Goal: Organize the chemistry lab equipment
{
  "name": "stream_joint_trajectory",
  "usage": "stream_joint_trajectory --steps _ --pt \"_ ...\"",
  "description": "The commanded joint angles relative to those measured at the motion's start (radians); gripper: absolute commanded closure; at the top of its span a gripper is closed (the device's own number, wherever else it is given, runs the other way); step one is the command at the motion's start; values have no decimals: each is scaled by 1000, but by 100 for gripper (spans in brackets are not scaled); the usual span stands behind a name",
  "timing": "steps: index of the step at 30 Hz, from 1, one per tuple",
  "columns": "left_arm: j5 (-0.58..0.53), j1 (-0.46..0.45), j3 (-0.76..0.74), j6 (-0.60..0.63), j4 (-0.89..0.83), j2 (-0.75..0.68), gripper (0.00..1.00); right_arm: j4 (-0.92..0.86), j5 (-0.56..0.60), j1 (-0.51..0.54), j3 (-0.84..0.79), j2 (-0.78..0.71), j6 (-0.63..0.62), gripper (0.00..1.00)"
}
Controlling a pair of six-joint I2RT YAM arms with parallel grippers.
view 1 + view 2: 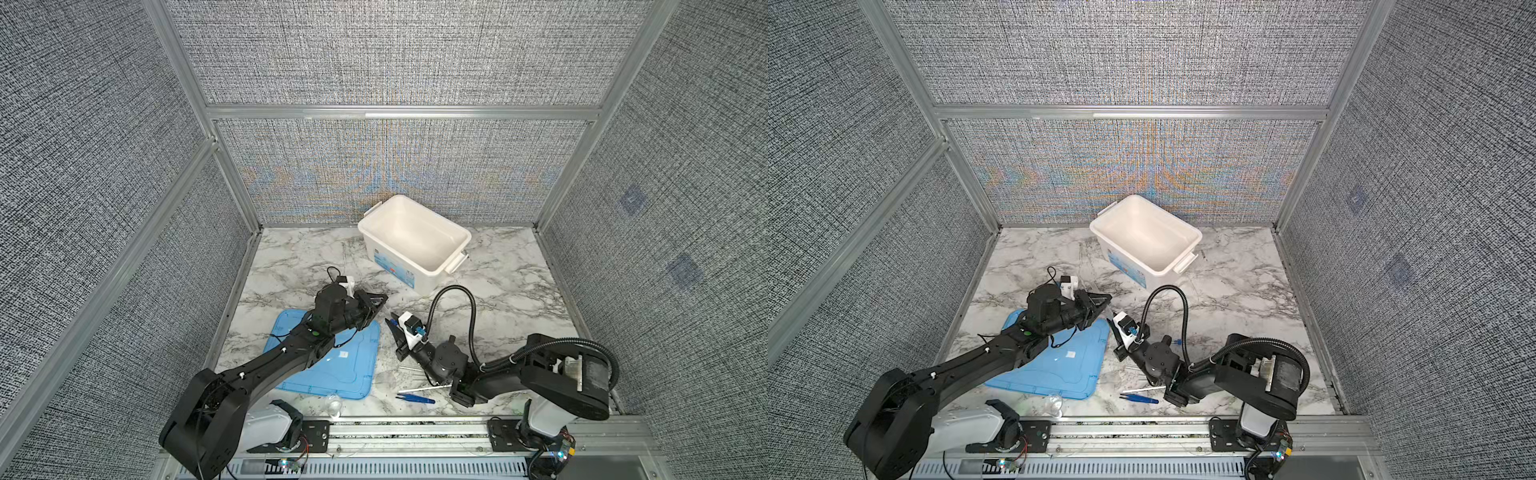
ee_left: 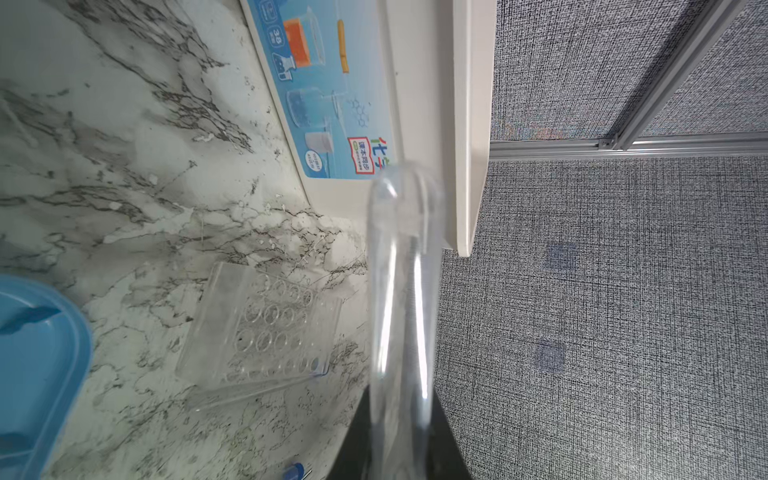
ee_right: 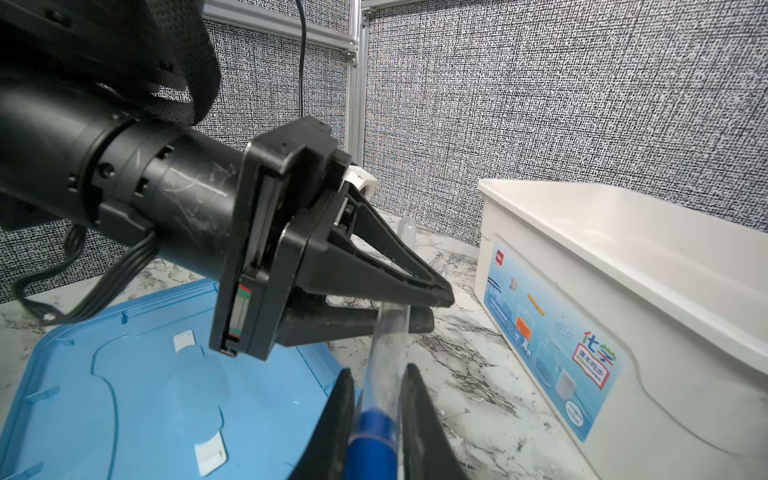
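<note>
While the slim clear blue-capped tube [image 3: 388,345] hangs in the air above the marble desk [image 3: 457,374], between the flat light-blue lid [image 3: 124,374] and the large white plastic tub [image 3: 623,272], it probably handles as a light, stiff, slick and breakable thing. The left end effector [image 3: 432,309] is clamped across its bare middle, where the smooth wall could slide. The right end effector [image 3: 376,372] has its jaws close on either side, next to the blue cap [image 3: 372,432]; whether they press cannot be told. That capped end seems the safer hold, taken with a gentle squeeze.
</note>
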Motion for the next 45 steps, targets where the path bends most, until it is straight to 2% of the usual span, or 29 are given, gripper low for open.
stream_joint_trajectory --steps 1,7,11,14,19,23,28,32,37,41,45 --pt "4 -1 -7 3 19 -5 76 35 12 1 -2 -9 12 82" --pt "1 -2 -10 9 23 -19 65 -32 -6 1 1 -40 1 84" --pt "-48 8 22 69 -98 -74 35 -171 -12 -8 16 -103 -4 84" --pt "-96 13 44 129 -173 -125 26 -326 -47 -30 15 -186 30 85" --pt "-150 28 69 195 -254 -172 23 -609 -133 -78 42 -339 80 86" --pt "-163 43 78 233 -291 -177 23 -1019 -202 -136 171 -457 171 86" --pt "-178 57 81 260 -298 -179 23 -1416 -268 -176 334 -516 165 86" --pt "-166 81 95 309 -311 -176 23 -1693 -284 -214 491 -493 170 86" --pt "-179 139 107 413 -374 -183 23 -1983 -343 -277 723 -386 169 87" --pt "-264 162 113 534 -427 -197 23 -2167 -384 -313 884 -287 133 90" --pt "-365 163 105 641 -446 -202 21 -2267 -421 -324 980 -214 106 90"
